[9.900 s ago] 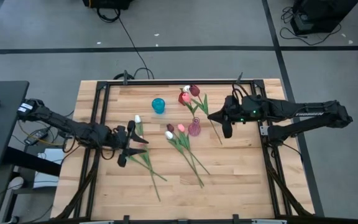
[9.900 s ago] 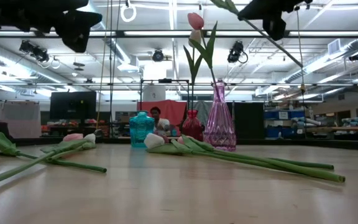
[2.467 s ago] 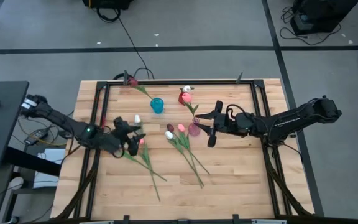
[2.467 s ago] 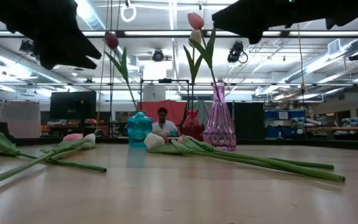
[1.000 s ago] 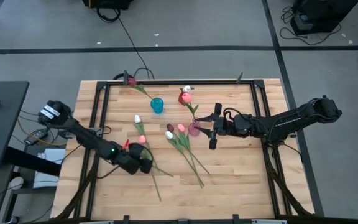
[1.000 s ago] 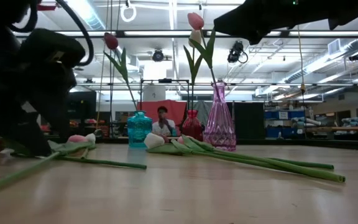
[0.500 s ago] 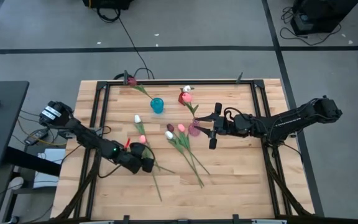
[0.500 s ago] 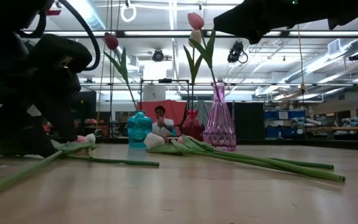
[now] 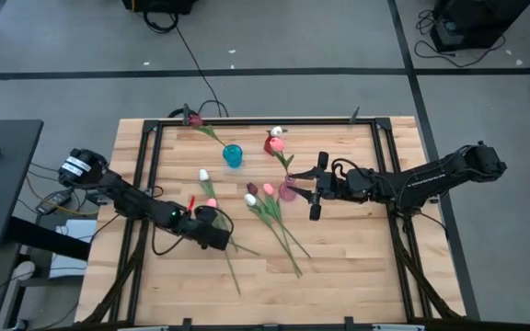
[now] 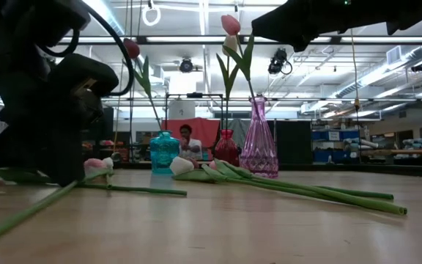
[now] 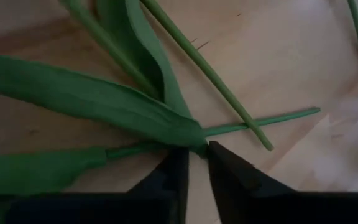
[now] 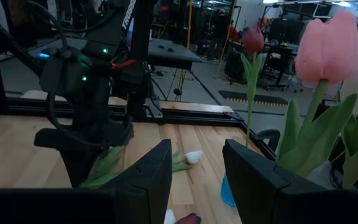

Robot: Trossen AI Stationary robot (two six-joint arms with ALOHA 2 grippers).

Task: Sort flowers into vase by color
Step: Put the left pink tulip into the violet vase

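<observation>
A: Left gripper (image 9: 217, 241) is sitting low on the table (image 9: 357, 267), down on the pair of loose flowers (image 9: 212, 210) at the left-middle. Which way is the stem running from it?

B: In the left wrist view the green stem (image 11: 253, 122) is lying crosswise in front of the fingertips, long axis roughly at right angles to the fingers (image 11: 178, 171). The fingers are nearly pressed together, pinching right where leaf (image 11: 92, 99) meets stem. It's looking like a grip on the stem, but contact is hard to confirm from that angle.

A: Heads?

B: Pink head (image 9: 211, 203) and white head (image 9: 203, 175) are pointing toward the far side, toward the teal vase (image 9: 234, 155); the stems are trailing back toward the near edge. So the hand is holding about midway along the stem, head end away from it.

A: Right gripper (image 9: 314, 191)?

B: Hovering just beside the pink vase (image 9: 287, 190), fingers spread, holding nothing. The middle bunch (image 9: 274, 221) is lying near it, stems slanting to the near-right.

A: Nearer arm for the left pair?

B: Left, clearly; the right is well apart from them. The lift is needing the head end swung up and over toward a vase.
</observation>
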